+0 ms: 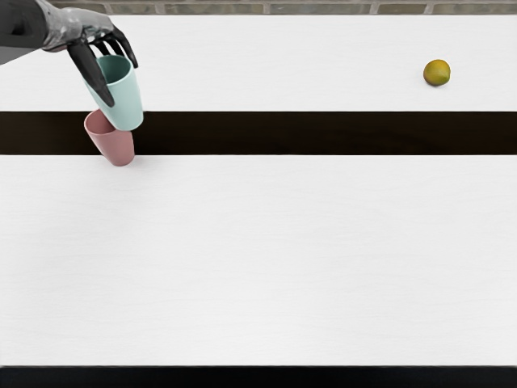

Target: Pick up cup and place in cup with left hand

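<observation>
My left hand (113,79) reaches in from the upper left, its fingers closed around a light teal cup (125,101) near the rim. The teal cup is held with its opening up and leans slightly. Below it in the picture is a pink cup (117,148), open end up, on the table. The teal cup's lower end covers part of the pink cup's rim; whether the two touch cannot be told.
A yellow-green round fruit (437,73) lies at the far right on the white table (266,259). A dark band (323,133) crosses the tabletop, and a brick strip (323,8) runs along the far edge.
</observation>
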Robot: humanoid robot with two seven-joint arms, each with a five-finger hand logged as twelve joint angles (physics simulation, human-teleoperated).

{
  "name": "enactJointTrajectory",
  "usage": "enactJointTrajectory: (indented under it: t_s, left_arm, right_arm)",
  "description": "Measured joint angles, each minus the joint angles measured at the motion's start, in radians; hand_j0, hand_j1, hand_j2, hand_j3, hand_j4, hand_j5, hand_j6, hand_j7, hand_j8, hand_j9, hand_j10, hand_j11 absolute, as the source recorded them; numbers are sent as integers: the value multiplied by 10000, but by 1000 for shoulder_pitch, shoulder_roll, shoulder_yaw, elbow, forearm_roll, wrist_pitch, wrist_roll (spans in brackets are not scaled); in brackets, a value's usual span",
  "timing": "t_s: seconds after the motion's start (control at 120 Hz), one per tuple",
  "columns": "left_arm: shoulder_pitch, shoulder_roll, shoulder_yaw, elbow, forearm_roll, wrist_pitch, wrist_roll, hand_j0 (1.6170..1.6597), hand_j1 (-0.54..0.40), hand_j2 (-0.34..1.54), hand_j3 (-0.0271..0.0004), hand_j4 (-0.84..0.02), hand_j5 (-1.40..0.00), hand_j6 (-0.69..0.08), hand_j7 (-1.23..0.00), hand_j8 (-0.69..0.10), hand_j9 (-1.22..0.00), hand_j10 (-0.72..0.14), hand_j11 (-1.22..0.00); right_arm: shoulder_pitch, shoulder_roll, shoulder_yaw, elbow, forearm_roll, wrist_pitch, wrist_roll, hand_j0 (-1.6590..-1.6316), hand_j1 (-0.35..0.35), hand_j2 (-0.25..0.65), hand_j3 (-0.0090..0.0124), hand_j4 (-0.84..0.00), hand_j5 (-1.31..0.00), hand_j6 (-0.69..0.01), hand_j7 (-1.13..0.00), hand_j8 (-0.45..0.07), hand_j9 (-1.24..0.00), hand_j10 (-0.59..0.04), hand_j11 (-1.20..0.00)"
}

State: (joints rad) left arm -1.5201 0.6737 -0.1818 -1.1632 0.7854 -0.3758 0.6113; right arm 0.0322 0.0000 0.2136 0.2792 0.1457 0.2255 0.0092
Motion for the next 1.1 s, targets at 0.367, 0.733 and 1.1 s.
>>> enactJointTrajectory:
  t_s: [0.367,0.733,1.1]
  left_arm:
    - [16,34,6,9,0,-9,0,16512,-1069,1051,0,-4456,-8426,-2234,-8367,-1755,-8460,-3218,-8177]
    - [38,29,3,79,1,30,0,16506,-1019,1119,0,-4370,-8783,-2092,-8754,-1596,-8837,-3116,-8485]
    - [80,14,-1,105,-1,126,0,16504,-1033,1137,0,-4299,-8953,-2006,-8909,-1519,-8975,-3060,-8603]
  right_arm:
    - [0,0,0,0,0,0,0,-16581,-3489,-2,0,0,1,7,0,5,0,3,0]
    - [0,0,0,0,0,0,0,-16581,-3489,-2,0,0,1,7,0,5,1,4,0]
    - [0,0,0,0,0,0,0,-16581,-3489,-2,0,0,1,7,0,5,1,4,0]
